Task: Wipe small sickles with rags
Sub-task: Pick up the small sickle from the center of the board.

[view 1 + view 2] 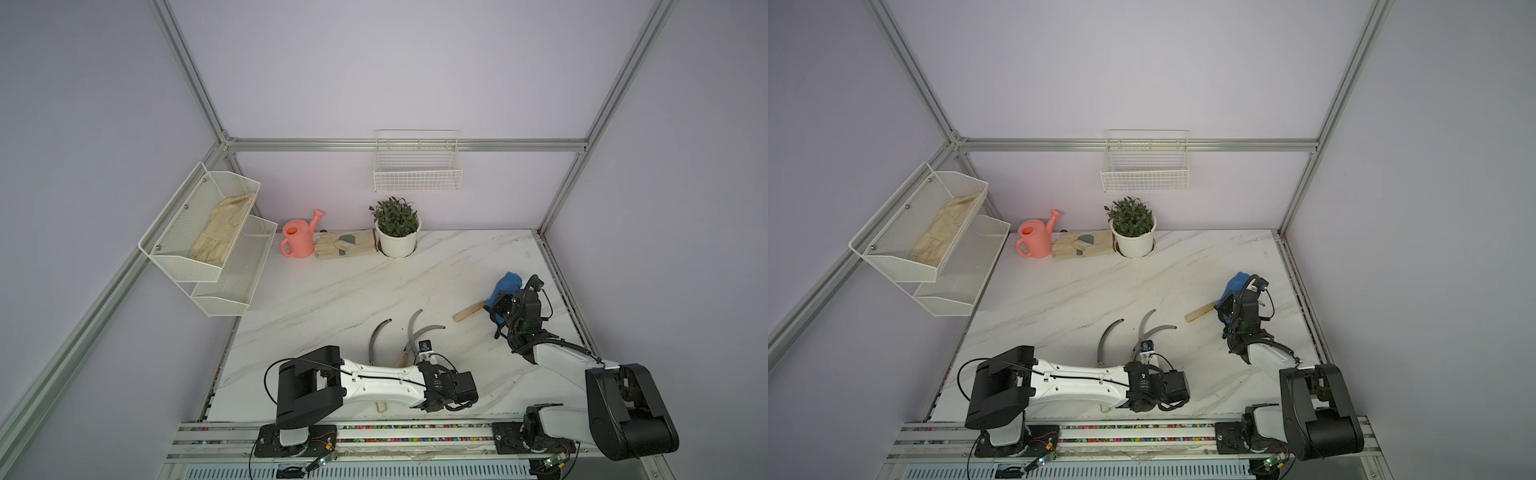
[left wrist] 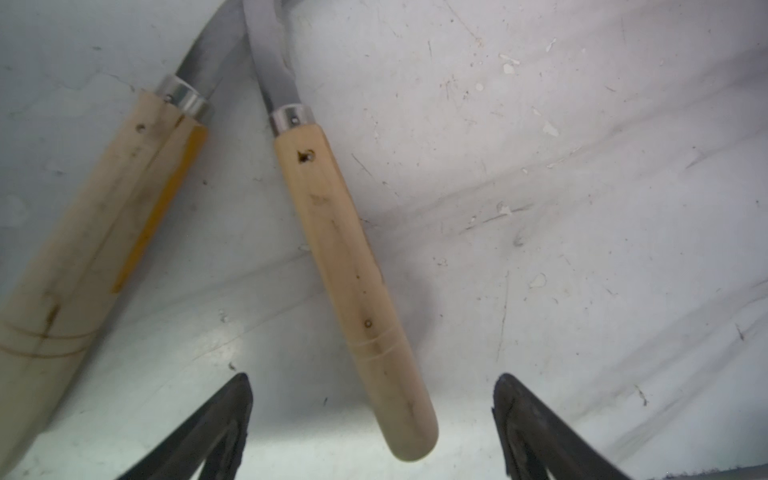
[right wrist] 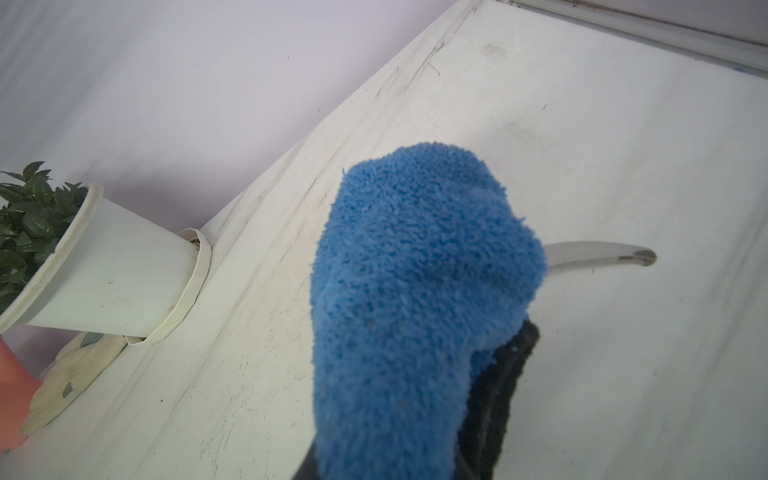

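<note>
I hold the left pincer (image 2: 372, 386) low over the marble surface (image 2: 582, 208). Its fingers (image 2: 232, 415) are apart, and the butt end of one pale wooden handle (image 2: 353, 291) lies between them with a gap on each side, so nothing is gripped. A second handle (image 2: 95, 232) lies just beside it, angled away, and the two blades meet beyond the metal collars. In both top views three of the small sickles (image 1: 411, 332) lie together near the front middle of the surface, partly under my left arm: two dark blades cross, and a third blade (image 1: 376, 338) curves just beside them. Over on the right, the right pincer (image 1: 500, 302) is clamped together on the blue rag (image 3: 415, 291), which covers the middle of that wrist view, so I can see only part of the fingers themselves. The rag sits over the fourth sickle. That sickle's handle (image 1: 467, 311) sticks out towards the middle of the surface, and its blade tip (image 3: 602, 257) shows past the fluff. A potted plant (image 1: 397, 232), a pink watering can (image 1: 299, 239) and a beige glove (image 1: 345, 245) stand close together along the back wall.
</note>
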Controlling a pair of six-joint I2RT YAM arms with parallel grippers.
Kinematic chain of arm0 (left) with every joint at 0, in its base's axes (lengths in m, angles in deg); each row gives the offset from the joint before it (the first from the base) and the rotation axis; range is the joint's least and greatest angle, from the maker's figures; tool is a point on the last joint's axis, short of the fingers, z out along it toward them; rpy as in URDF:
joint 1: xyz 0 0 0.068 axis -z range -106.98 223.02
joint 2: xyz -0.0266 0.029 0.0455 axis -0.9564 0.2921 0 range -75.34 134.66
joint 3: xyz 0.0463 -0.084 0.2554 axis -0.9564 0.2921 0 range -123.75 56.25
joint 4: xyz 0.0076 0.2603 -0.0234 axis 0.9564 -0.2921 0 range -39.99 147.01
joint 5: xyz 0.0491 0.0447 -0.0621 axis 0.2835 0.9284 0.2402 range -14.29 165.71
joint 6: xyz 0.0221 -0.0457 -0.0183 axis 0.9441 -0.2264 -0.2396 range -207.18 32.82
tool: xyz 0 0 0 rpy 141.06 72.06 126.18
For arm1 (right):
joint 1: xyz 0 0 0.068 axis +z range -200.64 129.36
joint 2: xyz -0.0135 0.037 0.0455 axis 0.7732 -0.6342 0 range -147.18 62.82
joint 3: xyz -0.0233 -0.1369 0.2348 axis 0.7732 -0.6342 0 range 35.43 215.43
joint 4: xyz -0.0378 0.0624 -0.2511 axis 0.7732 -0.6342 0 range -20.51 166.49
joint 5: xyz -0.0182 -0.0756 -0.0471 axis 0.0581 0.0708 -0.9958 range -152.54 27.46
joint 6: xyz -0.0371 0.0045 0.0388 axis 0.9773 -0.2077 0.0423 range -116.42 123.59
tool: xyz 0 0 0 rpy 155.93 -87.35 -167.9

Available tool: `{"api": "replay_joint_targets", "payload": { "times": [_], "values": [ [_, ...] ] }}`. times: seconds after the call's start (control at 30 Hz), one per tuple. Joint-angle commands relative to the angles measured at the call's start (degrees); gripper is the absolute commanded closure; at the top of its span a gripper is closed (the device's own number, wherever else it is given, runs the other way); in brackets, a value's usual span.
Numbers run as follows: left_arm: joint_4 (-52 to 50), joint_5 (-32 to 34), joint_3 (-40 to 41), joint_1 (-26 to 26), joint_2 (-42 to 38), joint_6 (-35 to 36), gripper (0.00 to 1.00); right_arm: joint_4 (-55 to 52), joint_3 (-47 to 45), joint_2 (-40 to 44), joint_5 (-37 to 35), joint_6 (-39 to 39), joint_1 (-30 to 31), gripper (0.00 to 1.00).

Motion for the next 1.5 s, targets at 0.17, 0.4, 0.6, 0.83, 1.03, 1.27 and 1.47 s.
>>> {"api": "replay_joint_targets", "payload": {
  "times": [0.17,0.4,0.6,0.83,1.03,1.27,1.47],
  "values": [
    [0.2,-3.8,-2.7,0.1,3.6,-3.4,0.26,0.8,1.9,-1.2,0.8,0.3,-0.2,1.00],
    [0.1,-5.6,-2.8,-1.0,6.0,-3.7,0.53,1.1,1.7,-0.9,1.0,0.3,-0.2,1.00],
    [0.0,-6.5,-2.2,-2.2,6.2,-3.7,0.77,1.1,1.6,-1.0,1.0,0.3,-0.1,1.00],
    [-0.3,-6.6,-1.5,-5.9,6.1,-0.7,0.88,1.1,1.6,-0.9,1.2,0.3,-0.2,1.00],
    [-1.8,-4.2,-6.4,-12.6,8.6,11.0,0.89,1.1,1.6,-0.9,1.2,0.3,-0.2,1.00],
    [-3.6,-5.2,-12.9,-13.3,12.6,20.1,0.77,0.7,1.9,-1.2,1.1,0.4,-0.2,1.00],
    [-4.6,-3.8,-10.0,-13.2,9.9,18.4,0.50,1.0,1.8,-1.1,1.4,0.4,-0.2,1.00]
  ]
}}
